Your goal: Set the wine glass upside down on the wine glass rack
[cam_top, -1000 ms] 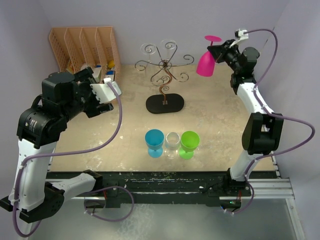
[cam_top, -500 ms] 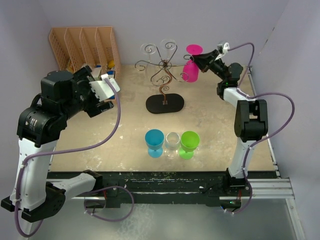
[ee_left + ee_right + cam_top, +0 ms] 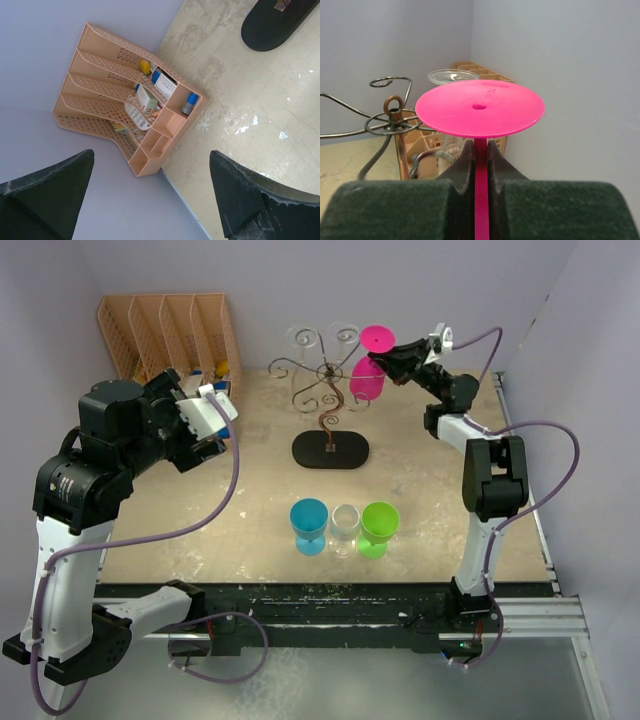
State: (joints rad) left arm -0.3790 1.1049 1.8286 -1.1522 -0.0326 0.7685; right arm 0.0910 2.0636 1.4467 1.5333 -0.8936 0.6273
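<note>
One table (image 3: 430, 490): pale, mottled top, enclosed by plain walls.
Two robot arms: one on each side.
Left gripper (image 3: 151, 160): raised above the table's left side, jaws spread wide, gripping nothing.
Right gripper (image 3: 480, 150): jaws clamped on the stem of the pink wine glass (image 3: 368, 380), just under its foot.
One peach slotted organizer (image 3: 165, 335): far left corner, holding several small boxes and bottles.
One wine glass rack (image 3: 330, 450): dark wire scrolls on a black oval base, far centre of the table.
Pink wine glass position: upside down, foot up, held in the air against the rack's right-hand scrolls. Whether it hangs on one cannot be told.
Three more glasses: blue (image 3: 309, 523), clear (image 3: 345, 525) and green (image 3: 380, 523), upright in a close row near the front.
Two clear glasses (image 3: 451, 76): hanging on the rack.
Writing: a tiny mark on the pink foot and labels in the organizer, all too small to read.
</note>
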